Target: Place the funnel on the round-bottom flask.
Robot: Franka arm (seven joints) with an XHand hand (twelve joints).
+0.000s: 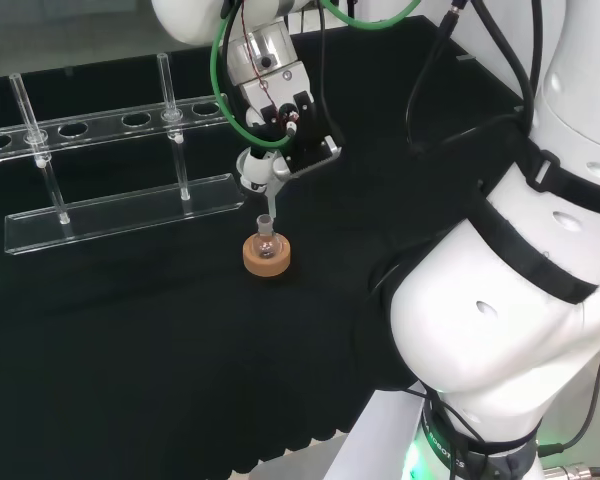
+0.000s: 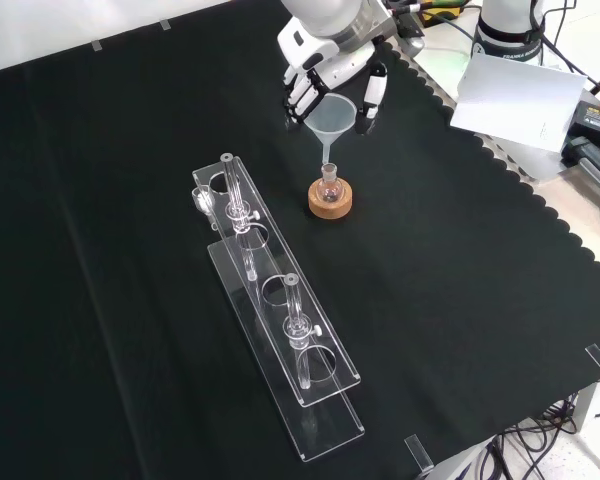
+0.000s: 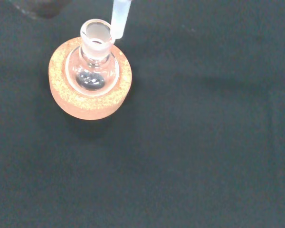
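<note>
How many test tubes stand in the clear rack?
2. In the front view, one test tube stands near the rack's far end, another toward its near end. More clear glass could go unseen.

From the head view I see my arm (image 1: pixel 520 300) bulking large and white at the right, its upper links reaching across to the left with black and green cables looped along them. In the front view my robot hand (image 2: pixel 325 80) comes in from the top, palm turned down toward the table (image 2: pixel 460 300), hanging above it. Its fingers (image 2: pixel 300 95) and thumb (image 2: pixel 373 98) curl in from either side, pinching the funnel (image 2: pixel 332 115) between them.
</note>
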